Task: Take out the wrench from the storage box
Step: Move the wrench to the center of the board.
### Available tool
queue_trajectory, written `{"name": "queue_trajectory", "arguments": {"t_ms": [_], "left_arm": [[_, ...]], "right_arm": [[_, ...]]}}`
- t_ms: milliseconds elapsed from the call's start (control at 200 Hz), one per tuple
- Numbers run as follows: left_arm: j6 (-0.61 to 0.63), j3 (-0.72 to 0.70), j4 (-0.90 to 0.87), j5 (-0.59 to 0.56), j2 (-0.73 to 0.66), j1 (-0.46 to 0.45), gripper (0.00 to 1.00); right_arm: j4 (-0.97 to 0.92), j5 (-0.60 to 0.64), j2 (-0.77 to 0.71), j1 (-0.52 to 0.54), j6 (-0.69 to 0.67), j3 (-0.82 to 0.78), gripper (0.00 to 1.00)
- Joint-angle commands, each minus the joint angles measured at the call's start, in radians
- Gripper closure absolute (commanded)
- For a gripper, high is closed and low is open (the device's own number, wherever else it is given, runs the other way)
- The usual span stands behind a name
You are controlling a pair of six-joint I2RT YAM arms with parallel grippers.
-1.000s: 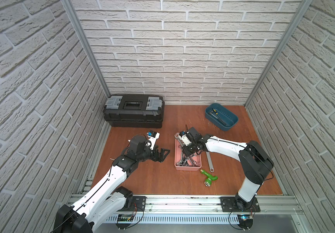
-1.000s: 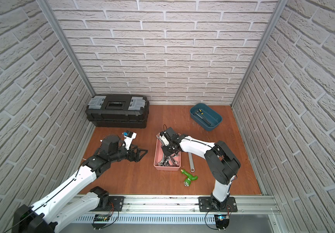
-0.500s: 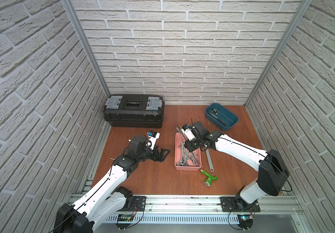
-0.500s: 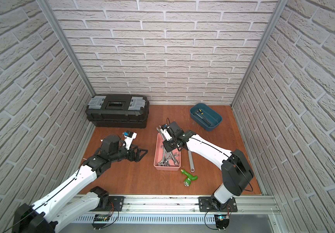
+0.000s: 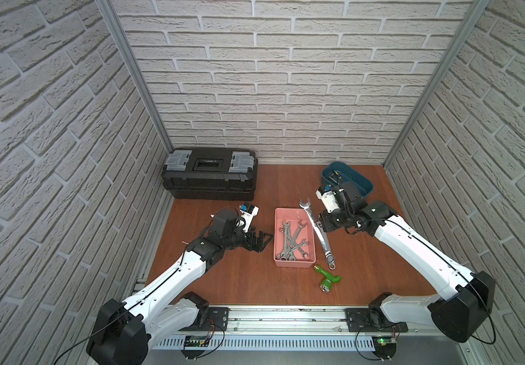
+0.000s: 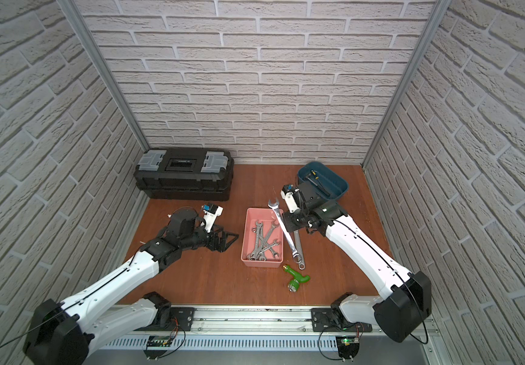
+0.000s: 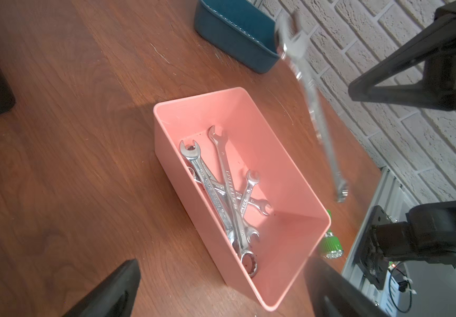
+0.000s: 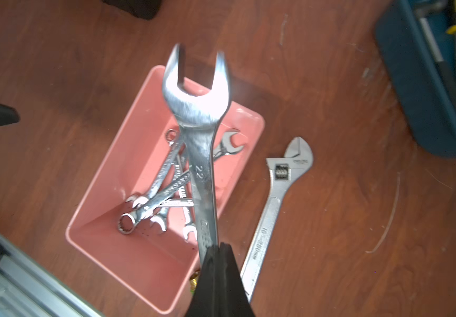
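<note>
The pink storage box (image 5: 292, 264) (image 6: 261, 264) sits mid-table with several small wrenches (image 5: 292, 240) crossed inside. My right gripper (image 5: 320, 226) (image 6: 288, 225) hangs over the box's right edge, shut on the shank of a large silver wrench (image 5: 309, 213) (image 6: 277, 213). In the right wrist view that wrench (image 8: 202, 153) is marked 22, its open end pointing away from the right gripper (image 8: 218, 247), above the storage box (image 8: 139, 263). My left gripper (image 5: 259, 241) (image 7: 221, 296) rests open just left of the storage box (image 7: 177, 175), holding nothing.
An adjustable wrench (image 8: 276, 192) (image 6: 299, 249) lies on the table right of the box. A green tool (image 5: 327, 278) lies near its front right corner. A black toolbox (image 5: 209, 177) stands at the back left, a teal tray (image 5: 349, 177) with tools at the back right.
My right gripper has risen from inside the box with the large wrench and moved right, and its arm has swung outward. The left arm has moved slightly to the right.
</note>
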Motion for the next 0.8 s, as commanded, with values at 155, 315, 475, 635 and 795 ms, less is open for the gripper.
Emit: {"name": "queue_trajectory", "arguments": {"t_ms": [155,315,475,635,795], "left_arm": [[0.003,0.038,0.073,-0.014,0.038,-0.025,0.02],[0.008,0.039,0.059,-0.027,0.030,-0.027,0.02],[0.010,0.039,0.053,-0.032,0.033,-0.026,0.02],[0.022,0.044,0.043,-0.038,0.043,-0.026,0.02],[0.025,0.041,0.038,-0.042,0.049,-0.028,0.02]], "right_arm": [[0.037,-0.036,0.037,-0.152,-0.035,-0.124,0.97],[0.079,-0.030,0.065,-0.153,0.006,-0.159,0.98],[0.067,0.048,0.091,-0.174,0.066,-0.186,0.95],[0.038,0.135,0.074,-0.225,0.131,-0.214,0.85],[0.014,0.148,0.072,-0.350,0.121,-0.257,0.74]]}}
